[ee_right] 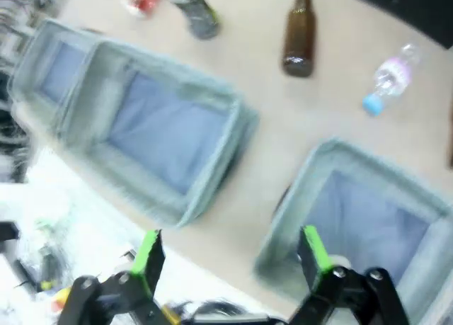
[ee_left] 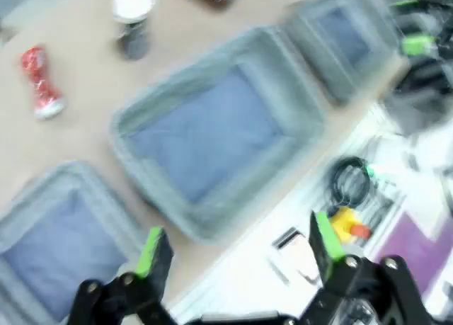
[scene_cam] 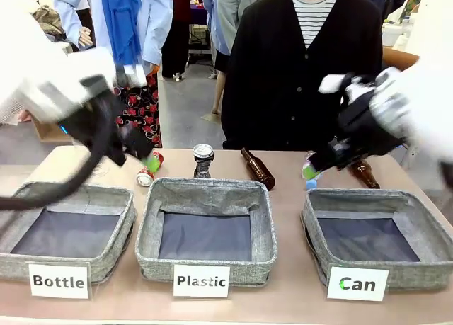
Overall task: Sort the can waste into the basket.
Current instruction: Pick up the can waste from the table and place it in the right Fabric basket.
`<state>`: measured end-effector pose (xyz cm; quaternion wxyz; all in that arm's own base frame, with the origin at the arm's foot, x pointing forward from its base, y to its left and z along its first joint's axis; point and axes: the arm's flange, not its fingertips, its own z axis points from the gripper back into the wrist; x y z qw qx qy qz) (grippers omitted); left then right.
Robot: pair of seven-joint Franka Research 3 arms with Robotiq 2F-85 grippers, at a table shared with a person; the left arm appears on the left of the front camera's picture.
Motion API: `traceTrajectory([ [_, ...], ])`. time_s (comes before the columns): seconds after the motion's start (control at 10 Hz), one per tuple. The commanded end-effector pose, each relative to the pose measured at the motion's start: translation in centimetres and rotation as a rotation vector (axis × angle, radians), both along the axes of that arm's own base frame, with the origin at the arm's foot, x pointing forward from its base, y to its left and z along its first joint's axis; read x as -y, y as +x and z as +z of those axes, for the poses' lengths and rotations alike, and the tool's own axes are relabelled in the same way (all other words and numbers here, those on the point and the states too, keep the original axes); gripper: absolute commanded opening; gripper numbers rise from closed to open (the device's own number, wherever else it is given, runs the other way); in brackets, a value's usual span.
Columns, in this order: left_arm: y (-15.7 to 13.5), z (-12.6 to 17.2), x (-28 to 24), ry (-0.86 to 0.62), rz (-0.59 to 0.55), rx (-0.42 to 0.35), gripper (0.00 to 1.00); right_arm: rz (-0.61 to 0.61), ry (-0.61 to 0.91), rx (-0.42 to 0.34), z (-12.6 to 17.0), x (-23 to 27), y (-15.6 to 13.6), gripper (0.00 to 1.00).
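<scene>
The red crushed can (scene_cam: 147, 172) lies on the table behind the baskets, and the silver-topped dark can (scene_cam: 203, 159) stands to its right. The grey "Can" basket (scene_cam: 425, 271) sits at the front right with nothing in it. My left gripper (scene_cam: 146, 155) hovers open high above the table. My right gripper (scene_cam: 311, 168) hangs open high above the table by the "Can" basket's near left side. The left wrist view shows the open left gripper (ee_left: 237, 243), the red can (ee_left: 39, 81) and the dark can (ee_left: 132, 27). From the right wrist, the open right gripper (ee_right: 230, 254) looks down on the "Can" basket (ee_right: 297, 190).
The "Bottle" basket (scene_cam: 113, 258) and "Plastic" basket (scene_cam: 263, 261) sit at front left and middle. Two brown bottles (scene_cam: 258, 169) (scene_cam: 363, 173) and a clear plastic bottle (ee_right: 389, 77) lie behind the baskets. A person (scene_cam: 304, 70) stands at the far edge.
</scene>
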<state>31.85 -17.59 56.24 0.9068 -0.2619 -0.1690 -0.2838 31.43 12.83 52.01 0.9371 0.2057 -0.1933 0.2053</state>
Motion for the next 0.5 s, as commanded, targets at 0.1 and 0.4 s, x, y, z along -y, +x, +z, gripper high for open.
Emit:
traceTrajectory([
  [0.1,1.6,1.7,-13.1,-0.339,-0.071,-0.244,1.00,-0.250,0.429,-0.191,0.5,14.2,-2.0,1.00],
  [0.4,0.1,-7.6,-25.8,-0.728,0.378,-0.279,1.00,-0.500,0.897,-0.230,-8.1,27.4,-3.3,1.00],
])
